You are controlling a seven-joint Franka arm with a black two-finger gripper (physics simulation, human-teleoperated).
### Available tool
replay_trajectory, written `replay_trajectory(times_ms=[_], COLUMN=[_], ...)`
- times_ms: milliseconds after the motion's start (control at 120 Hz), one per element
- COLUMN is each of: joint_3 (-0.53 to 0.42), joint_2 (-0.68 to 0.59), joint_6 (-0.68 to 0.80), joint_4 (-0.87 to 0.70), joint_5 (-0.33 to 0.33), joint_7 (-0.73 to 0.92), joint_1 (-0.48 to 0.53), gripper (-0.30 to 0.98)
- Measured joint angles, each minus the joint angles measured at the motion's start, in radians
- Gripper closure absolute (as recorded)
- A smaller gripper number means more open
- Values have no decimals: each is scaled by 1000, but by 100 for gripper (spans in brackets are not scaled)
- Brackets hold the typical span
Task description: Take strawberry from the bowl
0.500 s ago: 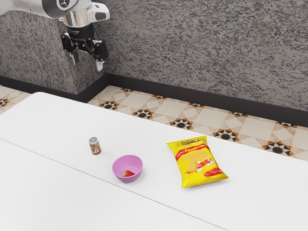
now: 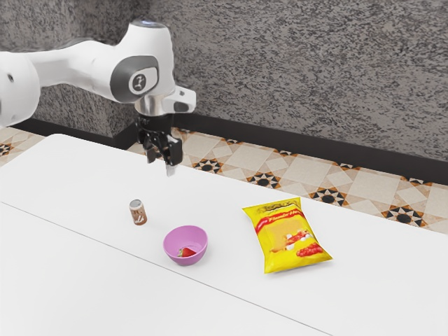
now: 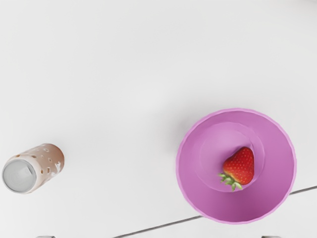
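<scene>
Gripper (image 2: 161, 165): we have it raised above the table (image 2: 63, 182), touching neither the bowl nor the strawberry; its two fingers stand wide apart, with nothing between them.
Strawberry (image 3: 240, 166): we see it lying on its side in the bowl, red, its green leaves (image 3: 231, 183) turned toward the dark line in the tabletop.
Bowl (image 3: 198, 198): pink and round, it sits upright on the table between the can and the bag in the exterior view, holding our strawberry.
Can (image 2: 138, 213): brown and white with a silvery lid, it stands upright near the bowl but apart from it, toward the exterior view's left.
Bag (image 2: 289, 238): yellow with a red band and printed food, it lies flat on the table, apart from the bowl, toward the exterior view's right.
Dark line (image 2: 91, 235): we find it running thin across the white tabletop, close by the bowl.
Arm (image 2: 84, 64): white with grey parts, ours comes in from the exterior view's left.
Floor (image 2: 266, 181): patterned tiles lie beyond the table, below a rough grey wall (image 2: 301, 70).
</scene>
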Motion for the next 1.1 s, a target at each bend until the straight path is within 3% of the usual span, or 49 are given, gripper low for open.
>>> replay_trajectory(times_ms=[125,300,550,767,1100], joint_3=[0,-4,-2,20,22], joint_2=[155,225,20,22,24], joint_6=[153,308,461,524,570], joint_4=[-21,-34,-388,-421,-468], joint_5=[-50,-83,-81,-62,-59], joint_7=[115,229,265,275,268], joint_1=[44,35,-117,-116,-109], gripper=[22,26,32,42,40])
